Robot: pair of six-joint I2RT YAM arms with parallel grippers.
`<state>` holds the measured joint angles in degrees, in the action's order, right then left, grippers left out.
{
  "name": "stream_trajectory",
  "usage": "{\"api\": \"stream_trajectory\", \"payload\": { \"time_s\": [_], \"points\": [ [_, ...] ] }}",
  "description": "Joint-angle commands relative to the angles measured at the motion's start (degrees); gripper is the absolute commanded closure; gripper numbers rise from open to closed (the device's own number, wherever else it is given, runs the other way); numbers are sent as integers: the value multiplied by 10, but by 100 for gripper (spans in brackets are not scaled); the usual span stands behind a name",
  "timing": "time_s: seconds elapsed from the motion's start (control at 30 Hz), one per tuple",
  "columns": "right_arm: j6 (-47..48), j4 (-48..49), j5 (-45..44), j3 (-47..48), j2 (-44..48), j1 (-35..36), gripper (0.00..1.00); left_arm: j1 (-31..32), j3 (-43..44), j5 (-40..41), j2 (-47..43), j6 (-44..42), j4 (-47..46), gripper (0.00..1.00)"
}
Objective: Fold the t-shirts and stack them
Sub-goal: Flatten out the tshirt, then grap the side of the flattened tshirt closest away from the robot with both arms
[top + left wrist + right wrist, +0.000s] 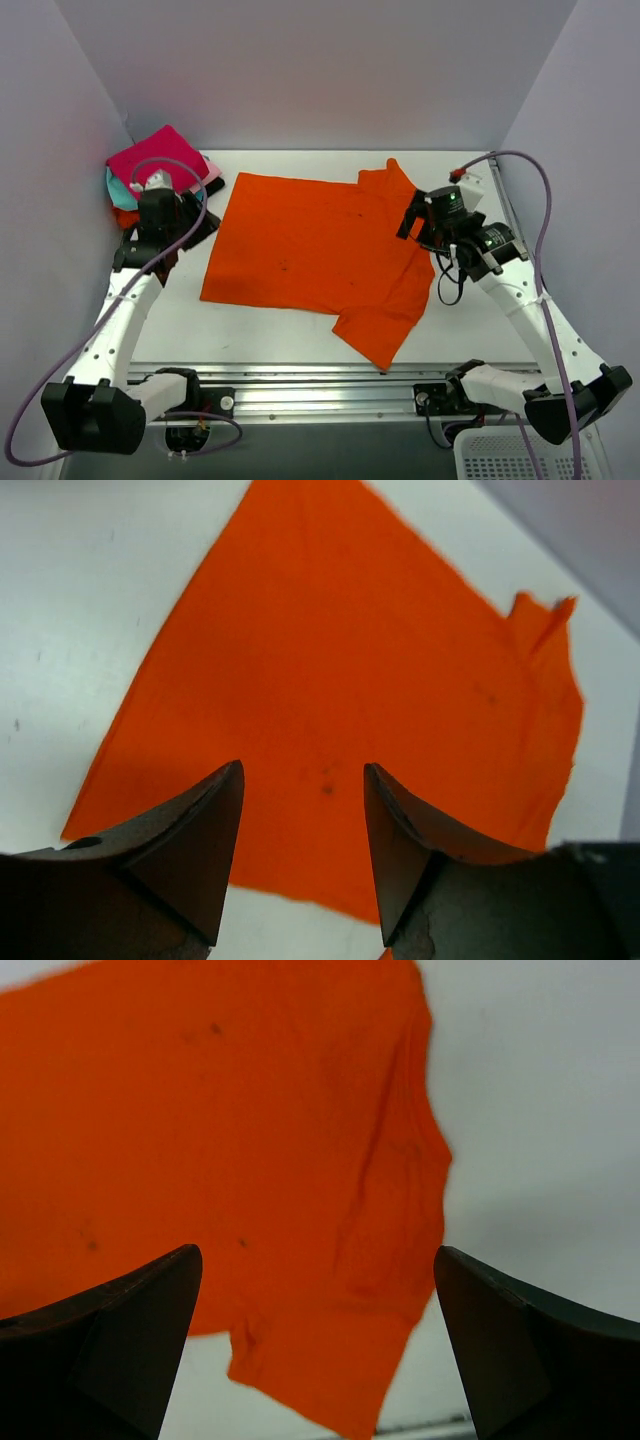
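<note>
A large bright orange t-shirt (310, 250) lies spread flat on the white table, one sleeve toward the back right and the other toward the near edge. A stack of folded t-shirts (155, 160), magenta on top with teal, pink and orange edges below, sits at the back left. My left gripper (193, 222) hovers by the shirt's left edge, between the shirt and the stack. In the left wrist view it (303, 766) is open above the orange cloth (330, 660), holding nothing. My right gripper (412, 218) is over the right sleeve area. In the right wrist view it (317, 1250) is wide open above the shirt (200, 1110).
Grey walls close in the table on the left, back and right. A metal rail (330, 385) runs along the near edge between the arm bases. A white mesh basket (510, 455) sits at the bottom right. Purple cables loop from both arms.
</note>
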<state>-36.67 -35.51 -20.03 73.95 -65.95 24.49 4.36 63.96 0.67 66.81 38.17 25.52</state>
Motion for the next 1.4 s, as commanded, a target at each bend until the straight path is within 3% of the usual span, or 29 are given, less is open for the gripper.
{"api": "stream_trajectory", "payload": {
  "time_s": [0.0, 0.2, 0.37, 0.6, 0.73, 0.93, 1.37],
  "points": [
    [-37, -129, 84, -39, 14, 14, 4, 19, -74, 31, -47, -7, 88, 41],
    [-37, -206, 115, -115, 21, 21, 5, 42, -183, -32, -149, 22, 126, 41],
    [-59, -207, 172, -241, 51, 42, 7, 89, -212, -17, -200, 46, 136, 41],
    [-126, -186, 261, -352, 116, 113, 10, 89, -192, -22, -157, 30, 134, 42],
    [-201, -102, 284, -415, 132, 177, 11, 89, -191, -30, -134, 33, 118, 42],
    [-271, 2, 248, -444, 59, 262, 12, 97, -181, -30, -113, 31, 115, 43],
    [-271, 86, 202, -458, -50, 261, 16, 126, -166, 6, -126, 1, 146, 43]
  ]
}}
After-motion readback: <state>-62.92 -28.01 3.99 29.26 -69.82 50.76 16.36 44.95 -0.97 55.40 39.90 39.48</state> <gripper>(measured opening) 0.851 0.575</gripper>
